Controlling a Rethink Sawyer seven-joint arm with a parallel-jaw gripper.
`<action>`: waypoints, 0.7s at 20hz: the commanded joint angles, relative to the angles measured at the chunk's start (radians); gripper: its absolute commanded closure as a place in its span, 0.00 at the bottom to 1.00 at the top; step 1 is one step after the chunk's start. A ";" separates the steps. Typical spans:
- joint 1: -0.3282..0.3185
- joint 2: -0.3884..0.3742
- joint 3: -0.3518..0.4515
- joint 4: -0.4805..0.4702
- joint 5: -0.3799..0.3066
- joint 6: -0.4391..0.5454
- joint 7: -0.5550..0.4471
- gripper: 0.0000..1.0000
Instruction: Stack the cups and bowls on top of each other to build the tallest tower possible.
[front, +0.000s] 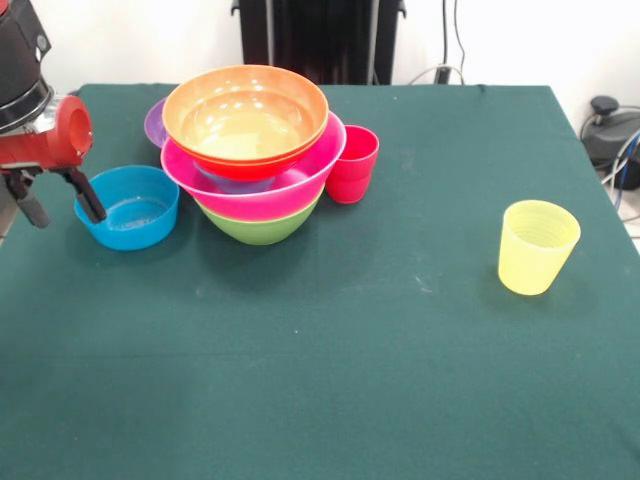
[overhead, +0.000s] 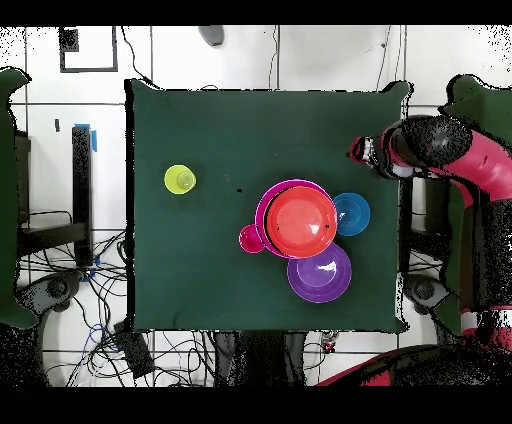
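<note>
The tower (front: 258, 190) stands left of centre: a green bowl (front: 262, 228) at the bottom, the big pink bowl (front: 250, 192) in it, and a wide orange bowl (front: 245, 115) on top. From overhead the tower (overhead: 298, 222) shows the orange bowl's inside. The red cup (front: 352, 163) stands upright against its right side. The yellow cup (front: 538, 245) stands alone, upright, at the right, and also shows overhead (overhead: 180, 180). A blue bowl (front: 128, 207) sits left of the tower. My gripper (front: 60, 205) hangs open and empty just left of the blue bowl; overhead my gripper (overhead: 363, 152) is near the table edge.
A purple bowl (front: 155, 122) sits behind the tower's left side, and overhead (overhead: 320, 272) it lies beside the tower. The green table (front: 380, 380) has its edge close to my gripper. Cables and a black unit (front: 610, 130) lie off the right side.
</note>
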 joint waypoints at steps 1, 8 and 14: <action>0.017 0.018 0.058 0.048 -0.046 0.102 -0.320 0.00; 0.013 0.033 0.061 0.062 -0.072 0.095 -0.350 0.00; 0.010 0.039 0.055 0.077 -0.095 0.085 -0.350 0.00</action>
